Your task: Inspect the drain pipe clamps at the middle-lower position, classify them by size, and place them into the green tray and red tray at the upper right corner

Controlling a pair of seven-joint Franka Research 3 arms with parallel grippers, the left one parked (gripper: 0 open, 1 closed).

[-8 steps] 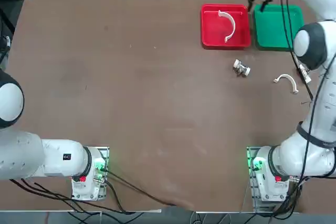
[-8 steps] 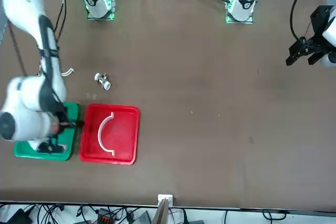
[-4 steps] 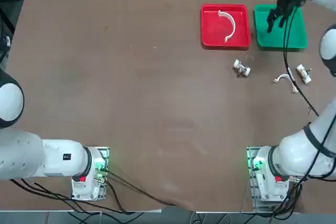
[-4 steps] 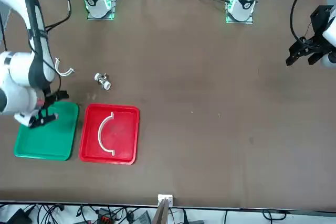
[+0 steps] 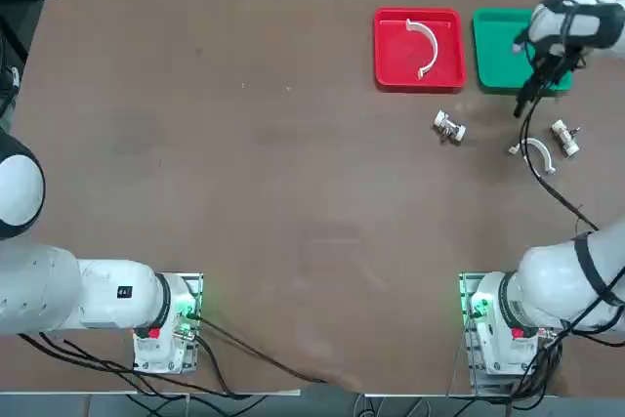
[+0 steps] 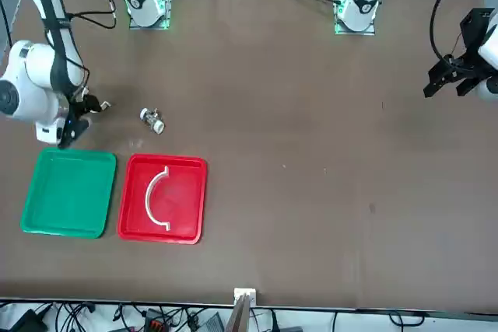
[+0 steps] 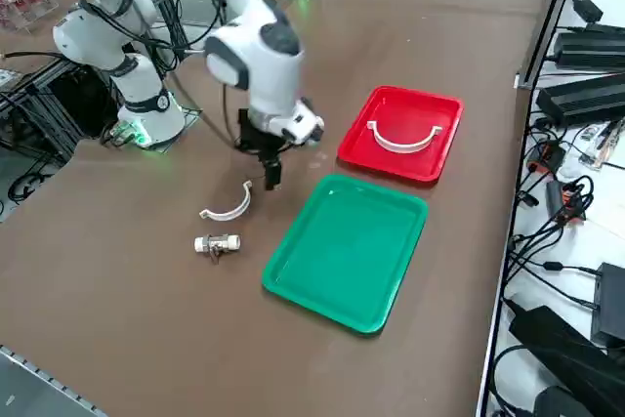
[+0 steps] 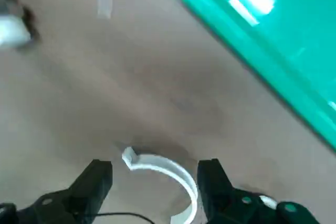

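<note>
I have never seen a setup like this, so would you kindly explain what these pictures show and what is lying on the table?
Two robot arms sit at a brown table; only the right one works. The pictures come from overhead, from across the table, from the robot's right side, and from its wrist. The larger clamp lies in the red tray. The green tray is empty. The smaller clamp lies on the table near two small metal fittings. The right gripper is open above that clamp, holding nothing.
</note>
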